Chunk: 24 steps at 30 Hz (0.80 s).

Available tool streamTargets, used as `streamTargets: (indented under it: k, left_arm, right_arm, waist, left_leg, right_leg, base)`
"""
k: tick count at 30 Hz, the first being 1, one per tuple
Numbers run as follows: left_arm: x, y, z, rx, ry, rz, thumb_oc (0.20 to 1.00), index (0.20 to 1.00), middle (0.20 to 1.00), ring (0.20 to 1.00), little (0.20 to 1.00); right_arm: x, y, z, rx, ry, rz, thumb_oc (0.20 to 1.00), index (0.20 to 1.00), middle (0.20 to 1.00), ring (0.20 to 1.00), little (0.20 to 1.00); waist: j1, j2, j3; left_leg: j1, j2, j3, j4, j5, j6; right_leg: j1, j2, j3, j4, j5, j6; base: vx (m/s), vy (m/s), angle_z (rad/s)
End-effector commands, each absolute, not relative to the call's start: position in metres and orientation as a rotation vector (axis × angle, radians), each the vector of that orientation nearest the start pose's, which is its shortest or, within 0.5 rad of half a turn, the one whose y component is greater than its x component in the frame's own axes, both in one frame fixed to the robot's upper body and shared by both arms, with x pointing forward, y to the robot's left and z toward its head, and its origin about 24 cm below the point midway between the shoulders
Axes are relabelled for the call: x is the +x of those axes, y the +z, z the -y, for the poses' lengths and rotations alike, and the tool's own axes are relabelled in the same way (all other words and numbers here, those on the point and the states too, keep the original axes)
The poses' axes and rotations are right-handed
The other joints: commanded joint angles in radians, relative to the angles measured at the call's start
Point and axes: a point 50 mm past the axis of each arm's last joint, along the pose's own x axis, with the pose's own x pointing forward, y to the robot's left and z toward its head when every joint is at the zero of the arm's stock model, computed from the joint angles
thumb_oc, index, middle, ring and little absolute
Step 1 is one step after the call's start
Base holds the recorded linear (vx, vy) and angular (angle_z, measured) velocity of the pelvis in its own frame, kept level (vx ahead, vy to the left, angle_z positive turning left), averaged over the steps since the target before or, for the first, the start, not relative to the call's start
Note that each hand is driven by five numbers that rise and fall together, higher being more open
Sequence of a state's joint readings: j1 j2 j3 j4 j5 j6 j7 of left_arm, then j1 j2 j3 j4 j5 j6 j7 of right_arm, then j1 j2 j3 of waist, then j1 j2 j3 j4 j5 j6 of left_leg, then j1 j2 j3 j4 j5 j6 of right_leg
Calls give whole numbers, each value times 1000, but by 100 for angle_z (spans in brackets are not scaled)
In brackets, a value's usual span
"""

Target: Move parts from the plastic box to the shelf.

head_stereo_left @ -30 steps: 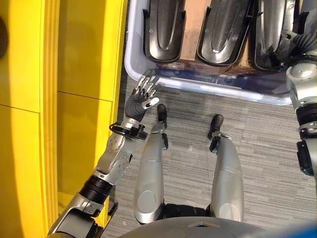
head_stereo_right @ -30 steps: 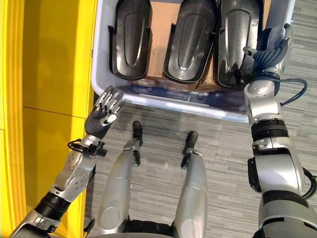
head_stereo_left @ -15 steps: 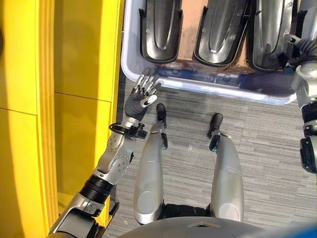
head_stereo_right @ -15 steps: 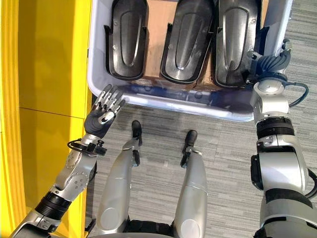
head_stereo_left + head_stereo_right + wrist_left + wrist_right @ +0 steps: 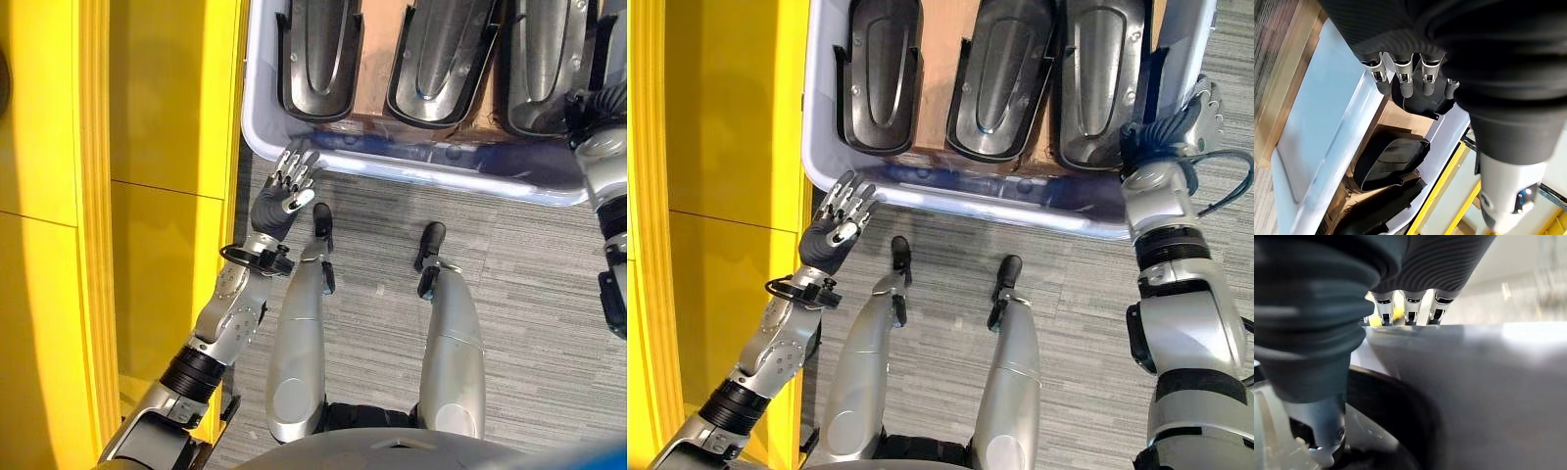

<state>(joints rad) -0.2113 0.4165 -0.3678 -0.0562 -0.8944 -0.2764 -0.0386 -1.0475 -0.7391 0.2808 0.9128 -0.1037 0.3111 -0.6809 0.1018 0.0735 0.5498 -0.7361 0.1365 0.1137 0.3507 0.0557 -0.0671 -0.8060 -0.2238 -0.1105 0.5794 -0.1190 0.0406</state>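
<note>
Standing side by side across the plastic box (image 5: 970, 191), on the floor: three black moulded parts, namely the left part (image 5: 884, 73), the middle part (image 5: 999, 69) and the right part (image 5: 1102, 73). All with long axes running from the box's near wall towards its far wall, hollow sides up. None lifted yet.

Poised just outside the near left corner of the box: the left hand (image 5: 828, 235), palm down, fingers spread and straight, holding nothing, fingertips close to the near wall. Ahead of it across that wall, and nearest to it of the three, the left part.

Set at the box's right wall, near the near right corner: the right hand (image 5: 1190, 116), fingers straight and reaching past the rim on the outer side, thumb down on the inner side close by the right part. Holding nothing as far as can be seen; contact with the wall hard to judge.

To the robot's left, running alongside the box's left wall: the yellow shelf (image 5: 725, 147).

Judged from this: the right part within closest reach of the right hand, lying just inward of its thumb; likely to need a grasp across its narrow width, then a carry leftward over the whole box.
</note>
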Motion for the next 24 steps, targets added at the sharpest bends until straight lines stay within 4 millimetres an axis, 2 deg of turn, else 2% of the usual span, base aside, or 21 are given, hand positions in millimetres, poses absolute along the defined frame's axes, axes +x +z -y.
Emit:
streamTargets:
  k: [1,5,12,16,20,24]
  left_arm:
    - [261,124,-126,-575,-447,382,1000,1000,1000,1000,1000]
    - [259,121,-123,-591,-451,380,1000,1000,1000,1000,1000]
    - [257,117,-122,-605,-453,391,1000,1000,1000,1000,1000]
    - [258,116,-124,-616,-451,393,1000,1000,1000,1000,1000]
    - [257,114,-125,-617,-456,387,1000,1000,1000,1000,1000]
    - [257,113,-126,-612,-459,386,1000,1000,1000,1000,1000]
  right_arm:
    - [357,236,319,-1086,-1211,252,1000,1000,1000,1000,1000]
    - [352,255,309,-1175,-1302,421,1000,1000,1000,1000,1000]
    - [344,270,298,-1174,-1352,610,1000,1000,1000,1000,1000]
    - [342,272,294,-1126,-1362,645,1000,1000,1000,1000,1000]
    - [343,275,290,-1163,-1309,672,1000,1000,1000,1000,1000]
    - [352,270,281,-1193,-1164,634,1000,1000,1000,1000,1000]
  waist:
    - [5,62,-30]
    - [4,69,-30]
    - [-5,70,-30]
    - [-7,72,-30]
    - [-6,74,-30]
    - [-1,72,-30]
  left_leg:
    - [-32,-33,-17,23,-90,23]
    - [-25,-37,-14,15,-91,25]
    - [-16,-36,-4,7,-92,22]
    - [-12,-37,-1,6,-94,20]
    - [-13,-39,-3,6,-95,19]
    - [-15,-40,-2,6,-94,19]
  right_leg:
    - [15,3,-58,89,-90,16]
    - [22,0,-58,77,-87,19]
    - [32,-5,-55,55,-83,19]
    - [34,-7,-53,52,-83,18]
    - [32,-9,-52,54,-85,18]
    - [32,-9,-56,51,-85,17]
  base:
    - [-1,53,1]
    - [0,47,3]
    - [3,40,-1]
    - [0,0,0]
    - [0,0,0]
    - [0,0,0]
